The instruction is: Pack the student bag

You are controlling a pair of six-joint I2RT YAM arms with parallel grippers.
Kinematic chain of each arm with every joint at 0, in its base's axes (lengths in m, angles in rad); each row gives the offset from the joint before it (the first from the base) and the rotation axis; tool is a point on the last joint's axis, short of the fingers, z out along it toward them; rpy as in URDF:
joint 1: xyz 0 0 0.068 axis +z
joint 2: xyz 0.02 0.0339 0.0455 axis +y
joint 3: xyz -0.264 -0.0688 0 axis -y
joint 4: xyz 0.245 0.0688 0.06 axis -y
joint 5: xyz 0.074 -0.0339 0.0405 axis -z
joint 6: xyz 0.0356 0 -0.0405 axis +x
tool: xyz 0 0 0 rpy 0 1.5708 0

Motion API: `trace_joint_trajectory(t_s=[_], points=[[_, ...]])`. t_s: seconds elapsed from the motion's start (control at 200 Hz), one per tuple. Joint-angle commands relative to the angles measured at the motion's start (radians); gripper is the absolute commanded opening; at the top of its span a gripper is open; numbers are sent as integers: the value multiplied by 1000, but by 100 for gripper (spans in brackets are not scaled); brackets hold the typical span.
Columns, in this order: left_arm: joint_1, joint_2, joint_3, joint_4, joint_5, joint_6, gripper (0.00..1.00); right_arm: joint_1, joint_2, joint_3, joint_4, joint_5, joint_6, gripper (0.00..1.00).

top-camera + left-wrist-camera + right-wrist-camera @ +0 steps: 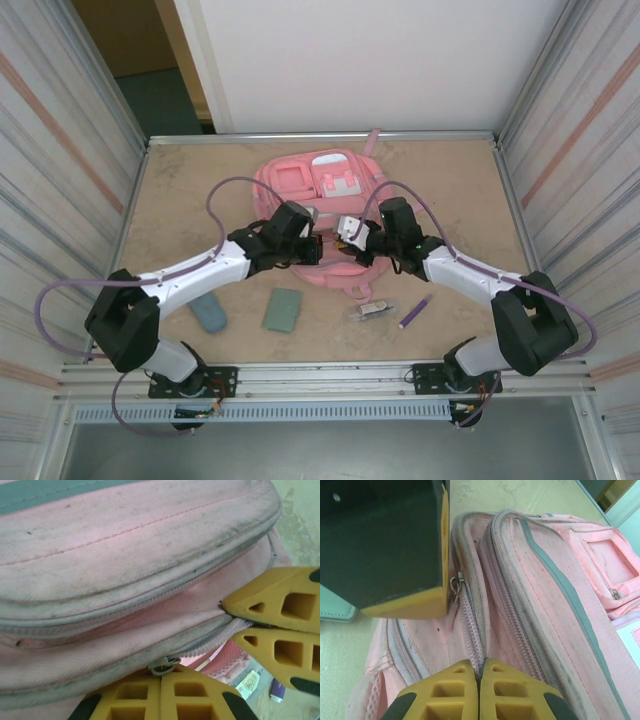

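Left hand (161, 677) shut beside zip pull (163, 664), pink student bag (125, 540)

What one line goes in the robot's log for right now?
left gripper: shut beside zip pull | right gripper: shut on student bag edge | purple pen: on table, unpacked

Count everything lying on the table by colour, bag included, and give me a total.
Pink: 1, large pink fabric backpack
Blue-grey: 1, soft blue-grey oblong case
Green: 1, flat green rectangular pouch
Purple: 1, slim purple pen
Silvery: 1, small silvery packet
Total: 5
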Motion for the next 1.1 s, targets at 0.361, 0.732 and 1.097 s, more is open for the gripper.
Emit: trace_joint_trajectory(t_s=[0.361, 0.732, 1.097], points=[[65, -186, -122, 83, 159, 83, 43, -23, -57, 2, -18, -134, 11, 2], [-29, -88, -44, 72, 63, -170, 45, 30, -15, 26, 22, -150, 71, 2], [-56, -14, -16, -113, -252, -239, 26, 76, -25, 35, 27, -132, 90, 2]])
